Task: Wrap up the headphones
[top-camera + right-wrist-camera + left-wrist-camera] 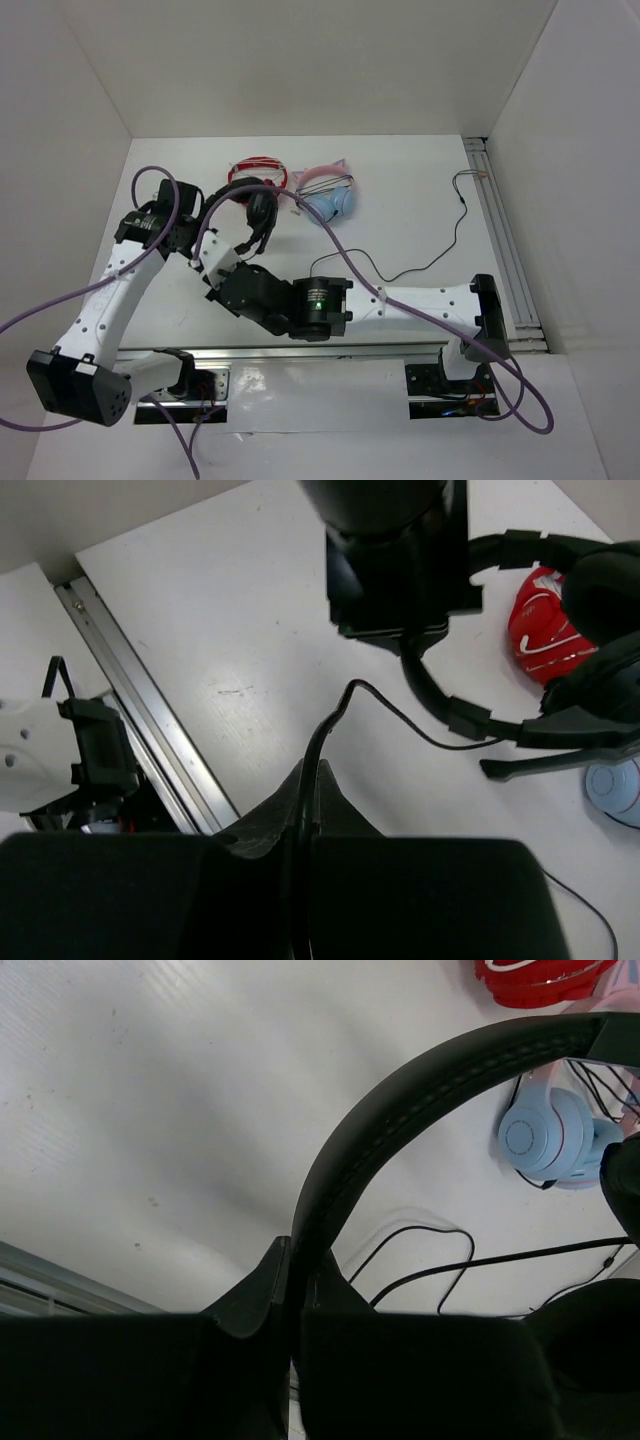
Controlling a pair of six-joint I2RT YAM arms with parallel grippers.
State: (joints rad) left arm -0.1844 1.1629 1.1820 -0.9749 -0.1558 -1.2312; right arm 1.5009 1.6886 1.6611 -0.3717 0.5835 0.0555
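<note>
The black headphones (262,210) are held up at the back left of the table. My left gripper (207,198) is shut on their padded headband (420,1090), which runs up and right from the jaws in the left wrist view. My right gripper (210,262) sits just in front of them, shut on the thin black cable (400,715). The cable rises from the jaws and curves toward the headband (440,705). The rest of the cable (447,247) trails across the table to the right. The left gripper (405,645) also shows in the right wrist view.
Red-and-white headphones (262,165) and light-blue and pink cat-ear headphones (335,200) lie just behind the black ones. A metal rail (500,240) runs along the right wall and another (330,355) along the near edge. Purple arm cables loop over the table.
</note>
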